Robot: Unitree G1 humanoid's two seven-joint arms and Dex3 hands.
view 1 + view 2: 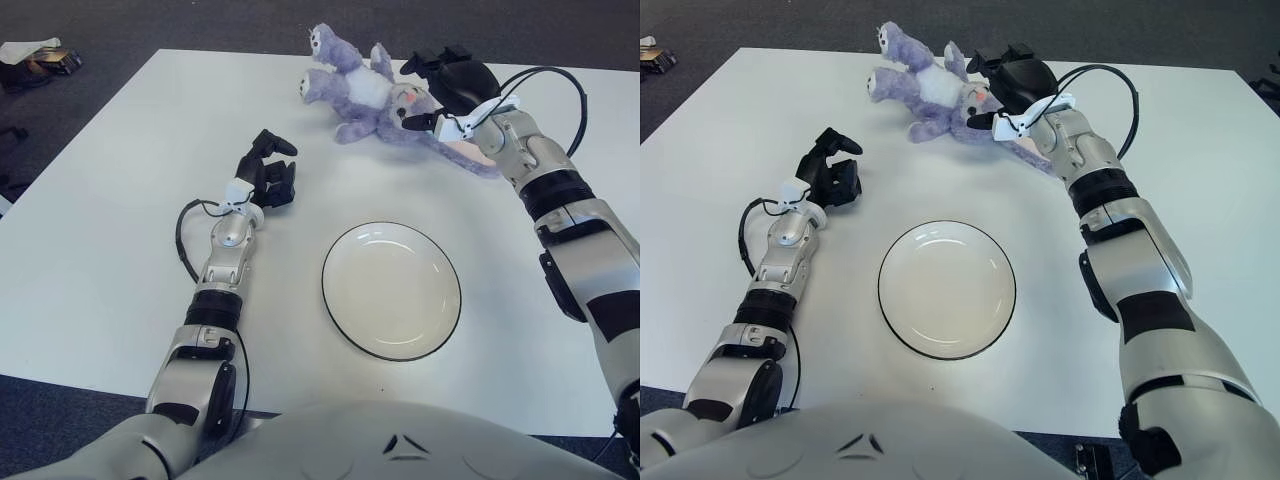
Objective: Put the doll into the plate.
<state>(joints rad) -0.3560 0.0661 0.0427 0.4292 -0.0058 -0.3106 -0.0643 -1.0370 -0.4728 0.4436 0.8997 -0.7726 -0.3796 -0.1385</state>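
Observation:
A purple plush doll (365,95) with a white belly lies on its back at the far side of the white table, its long ear (465,157) trailing to the right. My right hand (440,88) hovers over the doll's head with its fingers spread, holding nothing. A white plate with a dark rim (391,289) sits in the middle of the table, nearer to me, and holds nothing. My left hand (268,170) shows to the left of the plate, its fingers relaxed and holding nothing.
The white table (100,250) runs to a dark carpeted floor on all sides. A small pile of objects (35,57) lies on the floor at the far left.

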